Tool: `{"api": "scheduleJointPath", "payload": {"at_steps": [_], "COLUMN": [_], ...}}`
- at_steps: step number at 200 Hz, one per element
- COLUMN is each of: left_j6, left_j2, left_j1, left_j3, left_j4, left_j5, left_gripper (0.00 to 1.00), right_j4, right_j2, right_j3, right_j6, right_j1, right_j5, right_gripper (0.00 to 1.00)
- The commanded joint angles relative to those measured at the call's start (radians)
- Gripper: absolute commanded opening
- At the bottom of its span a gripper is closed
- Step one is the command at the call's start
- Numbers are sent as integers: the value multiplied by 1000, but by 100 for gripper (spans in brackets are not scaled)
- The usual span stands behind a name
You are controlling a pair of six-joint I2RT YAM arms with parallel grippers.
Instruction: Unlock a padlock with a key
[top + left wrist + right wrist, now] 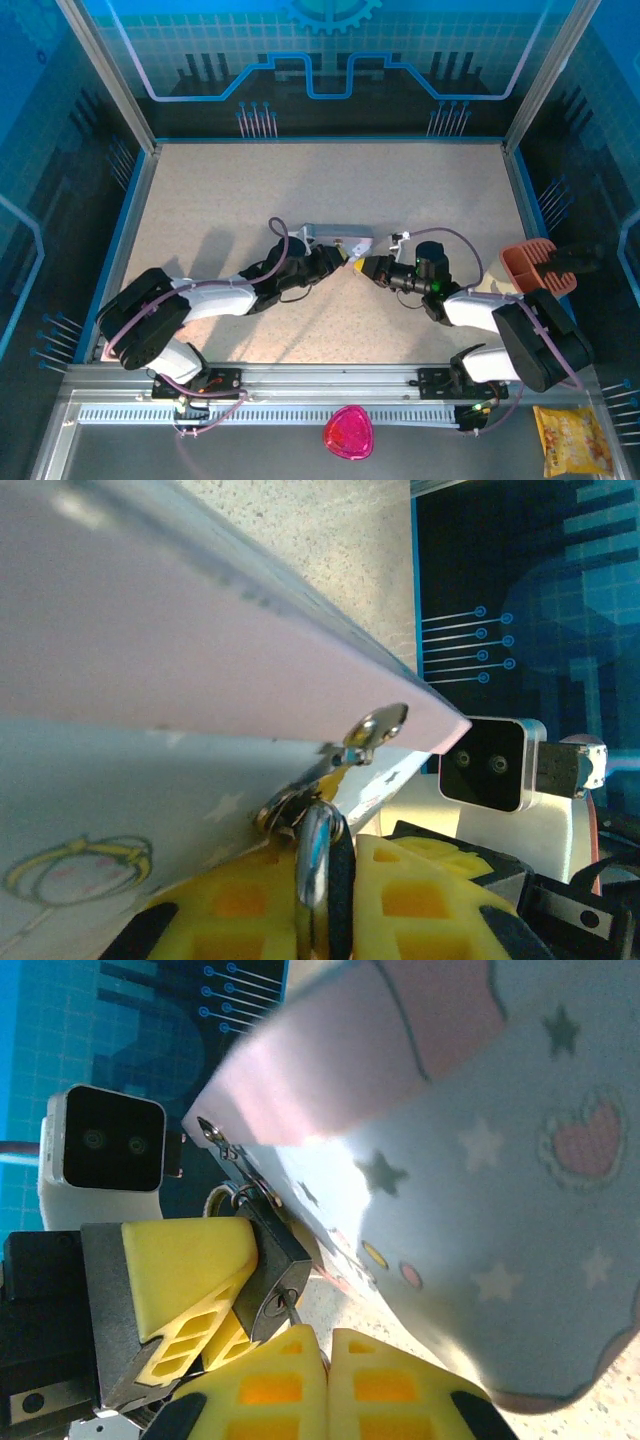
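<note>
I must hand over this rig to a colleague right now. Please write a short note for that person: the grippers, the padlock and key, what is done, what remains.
Left gripper: shut on the padlock, gripping its dark body beside the tin.
Right gripper: shut on the key, whose tip is at the padlock's keyhole.
Done: padlock and key are both gripped, and the key has been brought to the keyhole.
Left: seat the key fully (its depth cannot be told), turn it, and free the shackle, which appears to hang on the tin's clasp.

Pink triangle (347,432), yellow packet (572,440) and orange tray (522,263) lie apart.
</note>
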Motion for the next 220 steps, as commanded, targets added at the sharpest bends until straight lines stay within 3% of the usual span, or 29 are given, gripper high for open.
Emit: {"api": "scheduleJointPath", "payload": {"at_steps": [1, 30, 87, 145, 220], "left_j6": [-11, -55, -88, -142, -108], "left_j2": [33, 65, 91, 144, 174], "left_j1": [-49, -51, -68, -105, -117], "left_j3": [-34, -66, -101, -106, -110], "left_j4": [113, 219, 258, 293, 170], "left_j5": [111, 101, 114, 142, 209], "left_gripper": [0, 0, 5, 7, 15], "right_j4": [221, 374, 181, 315, 264], "right_j2": [39, 109, 34, 78, 35], "right_j3": [2, 2, 27, -80, -165], "right_j6": [46, 147, 52, 151, 171], "right_j1": [37, 68, 101, 184, 280], "right_j5": [23, 59, 124, 236, 396], "right_gripper": [0, 0, 0, 0, 0]}}
